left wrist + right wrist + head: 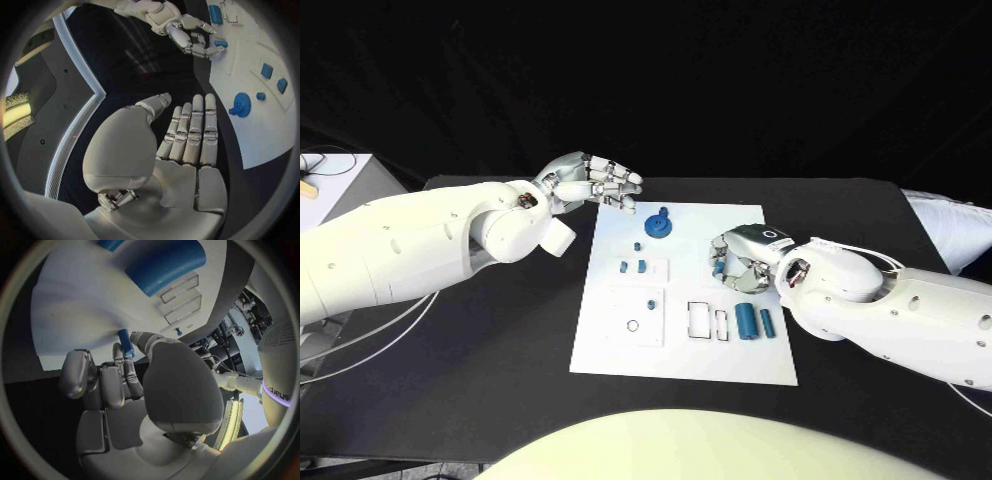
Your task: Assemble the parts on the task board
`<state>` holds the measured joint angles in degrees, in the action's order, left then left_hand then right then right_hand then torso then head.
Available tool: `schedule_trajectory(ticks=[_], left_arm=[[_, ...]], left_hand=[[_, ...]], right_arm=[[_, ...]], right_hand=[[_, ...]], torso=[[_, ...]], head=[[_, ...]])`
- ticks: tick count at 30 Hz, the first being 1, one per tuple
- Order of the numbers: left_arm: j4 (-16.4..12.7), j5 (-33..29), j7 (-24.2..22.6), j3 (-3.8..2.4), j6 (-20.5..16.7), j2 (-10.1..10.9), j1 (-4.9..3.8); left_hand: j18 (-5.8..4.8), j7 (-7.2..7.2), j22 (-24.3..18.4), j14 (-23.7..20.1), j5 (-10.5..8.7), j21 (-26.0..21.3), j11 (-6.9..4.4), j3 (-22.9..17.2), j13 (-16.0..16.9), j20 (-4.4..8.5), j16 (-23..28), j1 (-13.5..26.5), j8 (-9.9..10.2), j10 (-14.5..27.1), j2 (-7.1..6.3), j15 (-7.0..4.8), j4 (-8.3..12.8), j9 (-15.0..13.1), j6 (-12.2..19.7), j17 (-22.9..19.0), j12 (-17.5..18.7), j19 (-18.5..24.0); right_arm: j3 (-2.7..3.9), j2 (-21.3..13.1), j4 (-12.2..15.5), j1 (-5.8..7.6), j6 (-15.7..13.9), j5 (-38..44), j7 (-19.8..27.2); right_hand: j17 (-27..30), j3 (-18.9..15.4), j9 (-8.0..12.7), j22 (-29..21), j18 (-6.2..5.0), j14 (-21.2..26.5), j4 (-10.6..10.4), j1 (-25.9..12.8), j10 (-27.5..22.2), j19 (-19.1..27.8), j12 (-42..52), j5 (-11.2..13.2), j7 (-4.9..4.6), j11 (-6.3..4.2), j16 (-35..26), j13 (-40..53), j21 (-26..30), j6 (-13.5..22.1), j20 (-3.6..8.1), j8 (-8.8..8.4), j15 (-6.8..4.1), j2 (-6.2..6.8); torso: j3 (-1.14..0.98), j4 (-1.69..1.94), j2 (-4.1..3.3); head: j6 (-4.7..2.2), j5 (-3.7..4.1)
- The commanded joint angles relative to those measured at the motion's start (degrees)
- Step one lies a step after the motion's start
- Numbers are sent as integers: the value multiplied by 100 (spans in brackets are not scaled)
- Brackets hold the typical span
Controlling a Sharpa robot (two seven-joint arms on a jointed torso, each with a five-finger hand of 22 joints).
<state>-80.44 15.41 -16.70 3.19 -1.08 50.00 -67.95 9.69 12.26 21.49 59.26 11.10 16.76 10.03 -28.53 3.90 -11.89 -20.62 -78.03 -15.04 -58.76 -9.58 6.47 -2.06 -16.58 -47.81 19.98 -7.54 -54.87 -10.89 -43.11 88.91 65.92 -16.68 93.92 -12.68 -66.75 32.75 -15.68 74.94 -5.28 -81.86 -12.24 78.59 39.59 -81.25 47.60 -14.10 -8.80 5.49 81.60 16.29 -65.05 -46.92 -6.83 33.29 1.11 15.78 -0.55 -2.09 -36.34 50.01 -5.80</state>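
The white task board (682,355) lies in the middle of the black table. On it are a blue gear (658,224), two small blue pegs (638,245), two small blue blocks (633,267) and two blue cylinders (756,322). My right hand (740,262) hangs over the board's right edge and pinches a short blue peg (127,345) between thumb and fingers, a hand's width above the board's surface. My left hand (596,181) hovers above the board's far left corner. Its fingers (190,130) lie straight side by side, holding nothing. The gear (240,105) lies to the right of them.
A raised white square with a small hole (635,315) sits at the board's left, and two narrow rectangular slots (708,321) lie beside the cylinders. Black table surrounds the board on all sides. Cables run off the table's left edge.
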Motion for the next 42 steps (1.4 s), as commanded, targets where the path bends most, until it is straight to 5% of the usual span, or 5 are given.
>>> schedule_trajectory(ticks=[1,10,27,42], left_arm=[[-10,-18,-34,-2,95,-1,1],[-9,-15,-15,-2,120,-4,2],[-6,-13,-7,-2,122,-7,2],[-6,-11,-2,-1,117,-3,2]], left_hand=[[36,134,8,-44,9,7,-1,0,9,2,-18,15,-18,33,29,12,-19,7,46,5,-27,13],[36,137,8,-49,10,5,2,1,8,0,-20,20,-19,42,33,14,-28,8,51,11,-34,14],[36,137,8,-49,10,5,2,1,8,0,-20,20,-19,42,33,14,-28,8,51,11,-34,14],[36,137,8,-49,10,5,2,1,8,0,-20,20,-19,42,33,14,-28,8,51,11,-34,14]], right_arm=[[1,0,-13,-4,-65,104,-80],[1,0,1,-12,-191,96,-28],[1,-10,5,-20,-426,-772,113],[1,-71,59,-17,-494,-851,45]], right_hand=[[39,18,15,200,17,51,33,-64,17,39,-35,30,-30,30,-41,-14,50,14,5,-34,11,5],[16,143,45,233,25,47,198,-85,136,19,18,-33,-49,34,-36,-36,8,15,-11,-126,18,-11],[-188,528,-183,496,110,-145,824,-219,1094,-203,-153,-67,203,-249,12,-191,-432,-636,212,-97,-232,-376],[-162,577,-264,499,109,-151,961,-244,1189,-206,-262,-74,205,-264,-16,-220,-415,-664,243,-124,-252,-460]], torso=[[-2,-2,-1],[-2,-1,-3],[2,2,-2],[-3,3,-2]], head=[[-1,14],[-1,31],[-1,33],[-1,41]])
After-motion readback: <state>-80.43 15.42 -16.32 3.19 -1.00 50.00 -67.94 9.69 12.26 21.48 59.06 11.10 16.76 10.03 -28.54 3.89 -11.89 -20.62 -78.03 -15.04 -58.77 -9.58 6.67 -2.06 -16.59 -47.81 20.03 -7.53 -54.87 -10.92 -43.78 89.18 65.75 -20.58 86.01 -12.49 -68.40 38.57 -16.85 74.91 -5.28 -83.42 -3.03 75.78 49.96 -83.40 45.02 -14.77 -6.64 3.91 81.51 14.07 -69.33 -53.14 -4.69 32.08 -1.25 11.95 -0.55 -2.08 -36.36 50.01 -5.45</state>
